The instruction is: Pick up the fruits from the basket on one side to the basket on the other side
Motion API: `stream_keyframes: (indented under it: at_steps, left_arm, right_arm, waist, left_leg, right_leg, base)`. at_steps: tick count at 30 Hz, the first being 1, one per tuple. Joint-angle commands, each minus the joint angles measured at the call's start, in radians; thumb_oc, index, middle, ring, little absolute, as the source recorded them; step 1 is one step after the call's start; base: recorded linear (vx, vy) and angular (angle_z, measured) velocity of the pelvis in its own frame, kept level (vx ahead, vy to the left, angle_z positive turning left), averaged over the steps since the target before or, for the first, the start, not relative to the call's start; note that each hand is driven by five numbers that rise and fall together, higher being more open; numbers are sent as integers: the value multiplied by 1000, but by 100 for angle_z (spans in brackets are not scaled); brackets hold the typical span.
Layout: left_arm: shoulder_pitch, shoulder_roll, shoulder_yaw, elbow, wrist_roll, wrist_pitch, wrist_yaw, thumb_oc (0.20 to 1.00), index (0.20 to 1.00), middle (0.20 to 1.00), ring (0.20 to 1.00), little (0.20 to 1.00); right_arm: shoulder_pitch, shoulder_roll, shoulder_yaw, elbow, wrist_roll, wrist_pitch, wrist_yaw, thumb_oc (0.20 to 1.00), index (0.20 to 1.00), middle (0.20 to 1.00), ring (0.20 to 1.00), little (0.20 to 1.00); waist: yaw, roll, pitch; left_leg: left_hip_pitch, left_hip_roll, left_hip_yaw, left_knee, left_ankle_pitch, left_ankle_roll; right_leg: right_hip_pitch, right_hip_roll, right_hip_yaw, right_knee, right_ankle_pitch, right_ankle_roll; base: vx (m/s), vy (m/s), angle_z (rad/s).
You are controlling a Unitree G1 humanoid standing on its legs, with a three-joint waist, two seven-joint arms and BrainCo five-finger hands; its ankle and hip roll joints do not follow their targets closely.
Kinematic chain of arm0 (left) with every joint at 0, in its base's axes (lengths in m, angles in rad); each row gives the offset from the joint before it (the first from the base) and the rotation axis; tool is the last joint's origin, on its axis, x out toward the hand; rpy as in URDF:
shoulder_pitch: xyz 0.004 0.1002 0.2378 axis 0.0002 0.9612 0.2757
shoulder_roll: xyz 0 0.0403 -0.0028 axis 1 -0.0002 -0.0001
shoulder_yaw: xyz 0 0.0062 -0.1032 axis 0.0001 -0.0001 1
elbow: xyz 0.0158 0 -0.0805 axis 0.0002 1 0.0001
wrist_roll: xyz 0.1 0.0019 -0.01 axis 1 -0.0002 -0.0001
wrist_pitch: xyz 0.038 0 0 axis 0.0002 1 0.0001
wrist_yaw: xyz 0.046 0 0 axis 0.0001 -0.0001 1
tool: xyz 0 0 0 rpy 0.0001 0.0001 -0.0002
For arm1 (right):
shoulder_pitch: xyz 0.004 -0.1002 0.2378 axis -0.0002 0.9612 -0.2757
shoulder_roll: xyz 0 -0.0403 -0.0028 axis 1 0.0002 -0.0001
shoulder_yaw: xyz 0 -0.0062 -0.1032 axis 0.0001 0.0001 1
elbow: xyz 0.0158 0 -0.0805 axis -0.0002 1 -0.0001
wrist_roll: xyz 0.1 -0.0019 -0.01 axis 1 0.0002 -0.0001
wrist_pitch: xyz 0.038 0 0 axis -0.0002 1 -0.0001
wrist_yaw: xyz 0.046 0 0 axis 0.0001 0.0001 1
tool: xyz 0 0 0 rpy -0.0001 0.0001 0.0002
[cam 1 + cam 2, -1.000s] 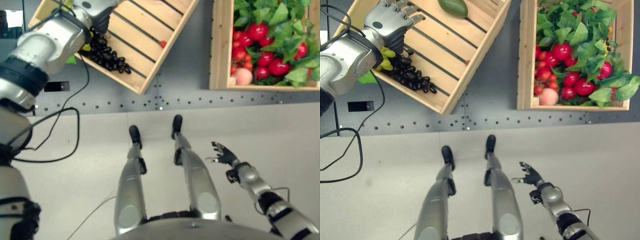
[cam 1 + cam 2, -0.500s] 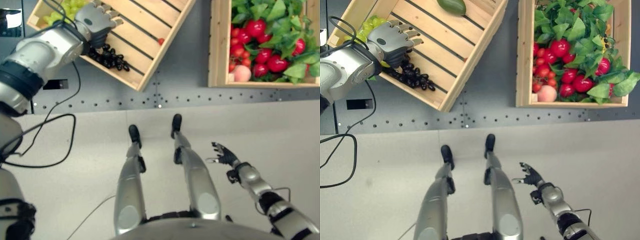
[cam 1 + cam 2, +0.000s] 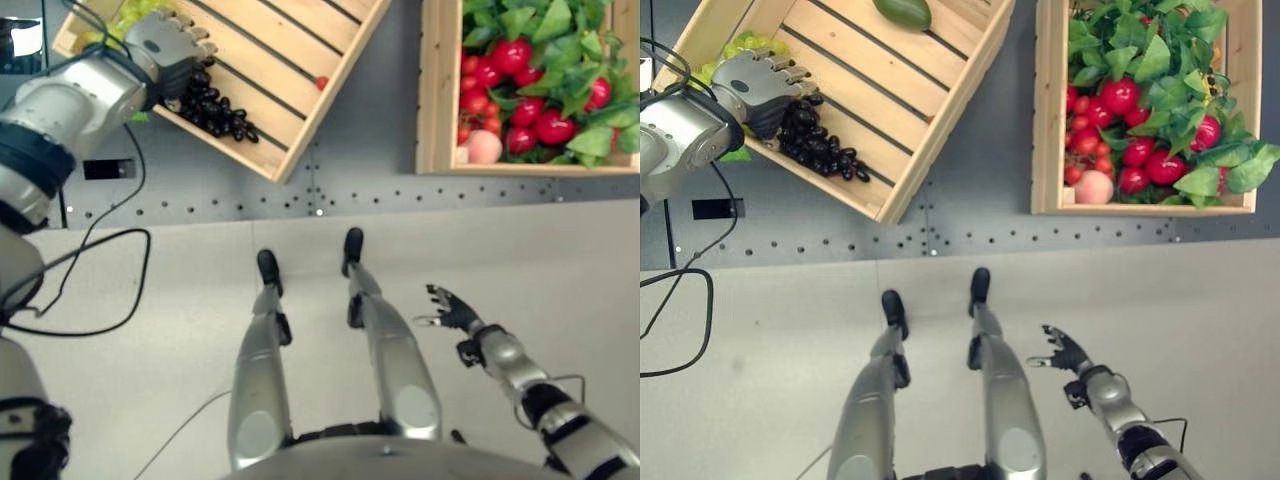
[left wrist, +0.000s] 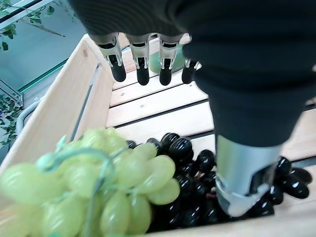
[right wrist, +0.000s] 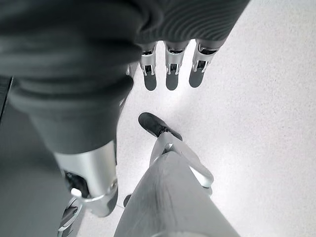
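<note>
Right eye view: I am looking at two wooden crates at the top of the frame. The left crate [image 3: 940,75], upper left and turned at a slant, is holding four fruits: one bunch of black grapes [image 3: 820,150], one bunch of green grapes [image 3: 740,45], one small red tomato and one green avocado-like fruit [image 3: 902,12] at its top edge. The right crate [image 3: 1048,110], upper right, is lying square and is packed with leaves, many red fruits that I am not counting exactly, and one peach [image 3: 1093,187] at its lower left corner.

My left hand [image 3: 755,85] is hovering at the upper left, right over the upper end of the black bunch, whose long axis is running down and right from the hand toward the crate's lower corner. In the left wrist view the fingers [image 4: 142,64] are hanging straight and apart, holding nothing, with green grapes [image 4: 98,182] and black grapes [image 4: 197,168] just beneath.

My right hand [image 3: 1065,352] is hanging low, lower right, fingers loosely spread, empty and well apart from both crates, so I am judging the left hand nearer.
</note>
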Motion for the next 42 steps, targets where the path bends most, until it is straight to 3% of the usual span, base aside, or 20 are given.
stream_keyframes:
  at_steps: [1,5,15,32,37,42]
  left_arm:
    - [-73,58,14,86,11,32,20,1000,1000,1000,1000,1000]
    - [-67,57,8,255,7,45,20,1000,1000,1000,1000,1000]
    - [-53,49,6,399,10,56,-19,1000,1000,1000,1000,1000]
    - [-29,-1,60,426,-4,67,-1,1000,1000,1000,1000,1000]
    - [-75,-56,81,365,-29,76,27,1000,1000,1000,1000,1000]
    - [-85,-57,98,305,-50,77,53,1000,1000,1000,1000,1000]
  right_arm:
    - [75,-66,-35,-16,40,0,11,1000,1000,1000,1000,1000]
    - [66,-72,-29,-7,51,0,14,1000,1000,1000,1000,1000]
    - [50,-75,-20,13,67,9,25,1000,1000,1000,1000,1000]
    - [52,-81,-8,-24,70,5,33,1000,1000,1000,1000,1000]
    - [55,-73,-6,-21,69,5,30,1000,1000,1000,1000,1000]
    - [59,-71,-7,-39,77,1,32,1000,1000,1000,1000,1000]
  waist:
    - [0,15,-23]
    - [-5,10,-26]
    - [-10,1,-33]
    - [-27,-25,-33]
    - [-27,-26,-32]
    - [-25,-24,-33]
  left_leg:
    - [21,8,-2,30,-65,10]
    - [18,13,0,26,-59,9]
    - [5,17,0,28,-57,8]
    - [-15,16,9,35,-59,10]
    - [-17,15,2,35,-59,11]
    - [-16,12,-1,36,-61,11]
  right_leg:
    - [26,-49,-9,135,-147,137]
    - [20,-45,-7,131,-140,136]
    - [12,-43,-7,125,-134,137]
    - [-7,-39,2,119,-125,139]
    - [-6,-41,-3,124,-127,140]
    - [-4,-44,-8,129,-131,140]
  base:
    - [-21,-3,-3]
    - [-17,-2,-11]
    - [-2,-1,-1]
    - [0,0,0]
    - [3,-2,2]
    - [0,0,0]
